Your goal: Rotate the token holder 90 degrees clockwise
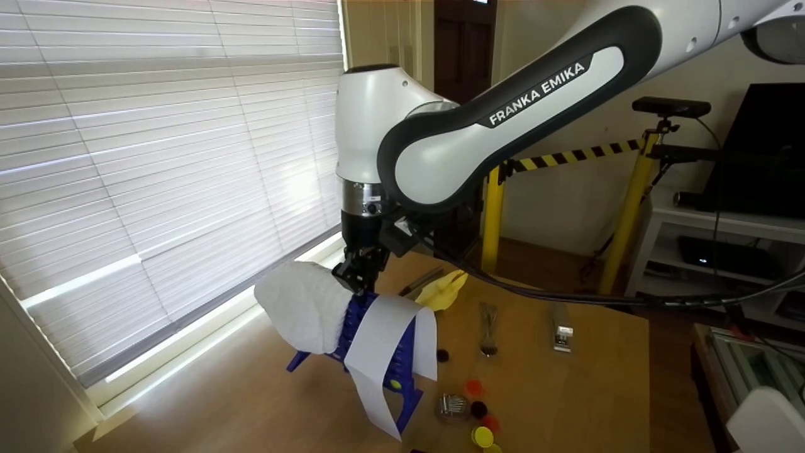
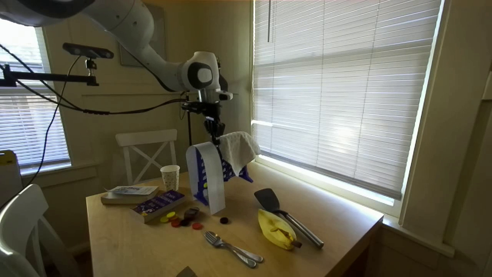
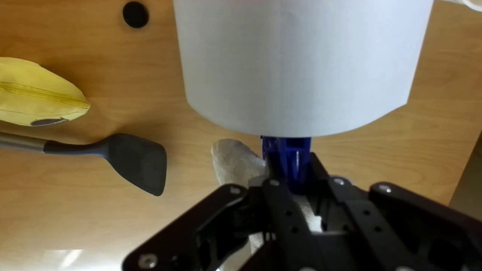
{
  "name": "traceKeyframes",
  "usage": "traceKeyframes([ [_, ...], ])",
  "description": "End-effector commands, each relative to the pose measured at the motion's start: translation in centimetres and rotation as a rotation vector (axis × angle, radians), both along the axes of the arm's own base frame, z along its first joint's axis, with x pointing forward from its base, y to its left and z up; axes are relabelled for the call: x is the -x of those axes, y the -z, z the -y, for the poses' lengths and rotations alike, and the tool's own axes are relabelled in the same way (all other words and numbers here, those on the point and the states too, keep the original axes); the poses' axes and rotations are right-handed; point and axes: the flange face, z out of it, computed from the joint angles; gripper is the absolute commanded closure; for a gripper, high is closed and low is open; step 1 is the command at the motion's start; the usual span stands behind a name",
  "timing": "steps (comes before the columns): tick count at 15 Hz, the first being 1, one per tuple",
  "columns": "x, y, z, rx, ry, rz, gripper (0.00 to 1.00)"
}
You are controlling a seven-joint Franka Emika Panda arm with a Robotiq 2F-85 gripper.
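The token holder is a blue upright frame, seen in both exterior views (image 1: pixel 357 318) (image 2: pixel 227 170), held just above the table near the window. A white paper-like strip (image 1: pixel 382 336) arches over one end and hangs down both sides. A white cloth (image 1: pixel 302 308) drapes over the other end. My gripper (image 1: pixel 360 289) points down at the frame's top edge, between strip and cloth. In the wrist view, its fingers (image 3: pixel 290 165) sit on both sides of the blue top edge and appear closed on it. The strip hides much of the frame there.
A black spatula (image 2: pixel 268 199) and a yellow banana-like object (image 2: pixel 275 229) lie beside the holder. Several tokens (image 2: pixel 197 226), books (image 2: pixel 159 204), a cup (image 2: pixel 170 177) and cutlery (image 2: pixel 232 248) are on the table. The window blinds (image 1: pixel 157 157) stand close behind the cloth side.
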Motion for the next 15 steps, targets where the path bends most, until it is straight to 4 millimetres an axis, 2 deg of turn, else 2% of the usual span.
traceKeyframes([
  [1, -1.2, 0.5, -0.2, -0.018, 0.021, 0.013, 0.95],
  [7, -1.8, 1.4, 0.1, -0.016, 0.022, 0.008, 0.95],
  [8, -1.8, 1.4, 0.1, -0.011, 0.018, 0.007, 0.56],
  [9, -1.8, 1.4, 0.0, -0.012, 0.014, 0.008, 0.56],
  [12, -1.1, 0.1, -0.6, -0.013, -0.002, -0.004, 0.37],
  [15, 0.0, -2.9, -1.4, 0.0, -0.008, 0.004, 0.14],
])
